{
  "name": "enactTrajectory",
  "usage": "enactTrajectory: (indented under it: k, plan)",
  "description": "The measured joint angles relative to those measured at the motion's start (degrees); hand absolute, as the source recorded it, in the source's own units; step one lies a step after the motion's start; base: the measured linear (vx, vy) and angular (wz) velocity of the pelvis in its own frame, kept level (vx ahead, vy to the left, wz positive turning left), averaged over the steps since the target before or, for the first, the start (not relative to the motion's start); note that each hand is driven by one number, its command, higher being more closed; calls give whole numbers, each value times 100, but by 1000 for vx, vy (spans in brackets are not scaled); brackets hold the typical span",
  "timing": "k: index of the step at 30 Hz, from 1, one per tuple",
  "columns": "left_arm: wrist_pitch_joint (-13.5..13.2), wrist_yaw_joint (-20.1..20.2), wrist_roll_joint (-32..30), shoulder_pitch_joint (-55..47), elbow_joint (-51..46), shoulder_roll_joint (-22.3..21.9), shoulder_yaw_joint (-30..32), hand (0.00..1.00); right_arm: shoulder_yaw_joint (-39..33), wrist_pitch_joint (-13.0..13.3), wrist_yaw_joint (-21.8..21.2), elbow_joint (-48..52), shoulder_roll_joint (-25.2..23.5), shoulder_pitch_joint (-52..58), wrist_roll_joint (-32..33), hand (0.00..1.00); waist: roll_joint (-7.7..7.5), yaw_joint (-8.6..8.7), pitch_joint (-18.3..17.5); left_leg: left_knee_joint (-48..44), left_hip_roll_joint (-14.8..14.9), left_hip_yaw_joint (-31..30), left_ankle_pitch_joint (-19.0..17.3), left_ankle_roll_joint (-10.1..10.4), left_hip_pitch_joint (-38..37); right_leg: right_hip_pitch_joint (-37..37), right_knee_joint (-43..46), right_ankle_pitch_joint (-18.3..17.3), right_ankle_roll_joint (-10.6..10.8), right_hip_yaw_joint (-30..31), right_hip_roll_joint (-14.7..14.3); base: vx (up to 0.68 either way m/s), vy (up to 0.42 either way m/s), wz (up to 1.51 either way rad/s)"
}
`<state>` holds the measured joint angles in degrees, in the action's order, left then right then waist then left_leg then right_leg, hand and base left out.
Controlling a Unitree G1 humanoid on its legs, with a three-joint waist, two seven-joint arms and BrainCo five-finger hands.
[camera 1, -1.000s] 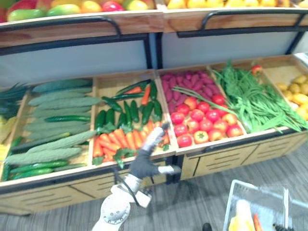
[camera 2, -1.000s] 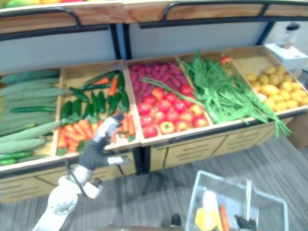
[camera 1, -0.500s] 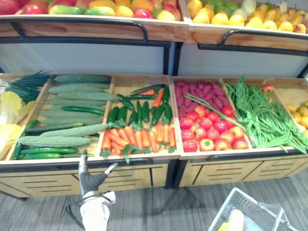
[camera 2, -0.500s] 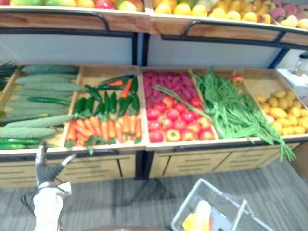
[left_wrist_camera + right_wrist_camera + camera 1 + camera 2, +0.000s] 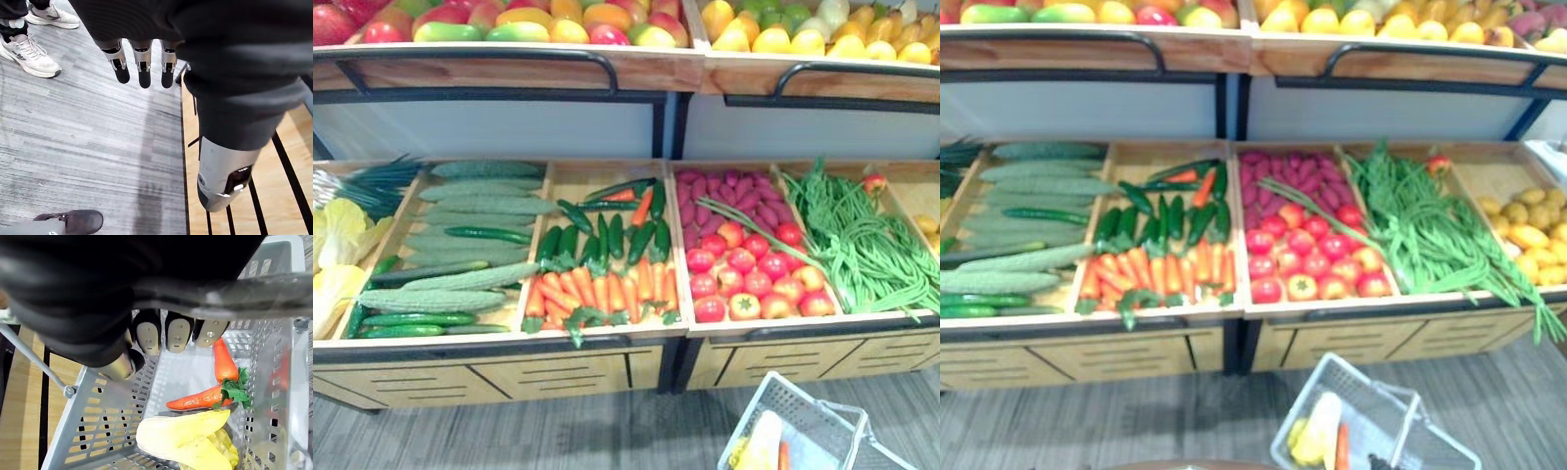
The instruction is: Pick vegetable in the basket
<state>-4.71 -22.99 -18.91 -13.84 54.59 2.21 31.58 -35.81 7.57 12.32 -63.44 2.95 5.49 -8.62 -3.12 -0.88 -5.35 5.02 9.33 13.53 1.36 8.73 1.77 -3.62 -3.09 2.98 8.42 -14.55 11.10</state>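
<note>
Produce stand [image 5: 607, 340] spans the eye views: cucumbers [image 5: 460, 245] at 9 o'clock, bin carrots [image 5: 607, 287] with green peppers at centre, tomatoes [image 5: 754, 279] at 3. Grey basket [image 5: 1376, 392] sits low at 5 o'clock, well apart from the bins.

Right hand [image 5: 178, 333] has its fingers [image 5: 147, 335] clamped round the basket's handle [image 5: 264, 289]. Left hand [image 5: 143, 61] hangs by the stand front over the floor [image 5: 73, 137], fingers straight, slightly apart, empty.

Already in the basket: two basket carrots [image 5: 215, 382] and a yellow leafy vegetable [image 5: 186, 438] (cabbage-like). The rest of the stock lies in the bins.

Risks:
- The basket hangs off one hand, so a reach could swing or tilt it and spill the load.
- The left hand starts low and could clip the stand's front edge going up.
- A person's shoes [image 5: 29, 49] are near that arm.
</note>
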Motion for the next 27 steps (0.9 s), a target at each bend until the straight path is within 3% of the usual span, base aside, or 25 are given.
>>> enactTrajectory:
  k: [11,18,19,21,23,26,27]
  plan:
    - [36,991,97,83,521,73,-112,0,72,-112,-222,-167,189,-209,-52,100,53,234,150,-34,-30,177,-231,64,-193,-17,-2,-68,-40,283,11,16,-2,-13]
    - [29,1211,71,110,679,75,-566,0,256,-125,-302,-166,365,-211,-54,100,91,236,207,-148,-22,397,-378,57,-307,-25,-1,-76,0,534,-4,27,-7,-18]
    - [27,1210,81,137,686,77,-637,0,255,-124,-303,-166,377,-214,-52,100,105,238,227,-249,-16,455,-460,53,-302,-27,34,-101,14,584,2,67,8,-26]
    - [24,1211,84,232,687,77,-750,0,245,-117,-306,-167,386,-287,-35,100,129,242,474,-1124,117,466,-984,28,-129,-85,464,-330,46,727,22,51,11,-28]
    - [23,1217,82,273,690,75,-930,0,233,-82,-313,-114,436,-330,-11,100,250,246,590,-2268,376,395,-1616,1,268,-394,1149,-613,71,909,-34,14,36,-45]
    - [20,1214,74,420,696,143,-1125,0,131,24,-325,88,245,-322,21,100,211,249,758,-2684,531,675,-1914,-49,213,-668,1524,-456,-101,1328,-179,-14,98,-76]
    - [1,1210,65,507,692,144,-1159,0,141,23,-314,304,113,-335,35,100,221,220,834,-2725,660,1042,-1985,-63,76,-843,1588,-124,-222,1436,-322,-74,141,-126]
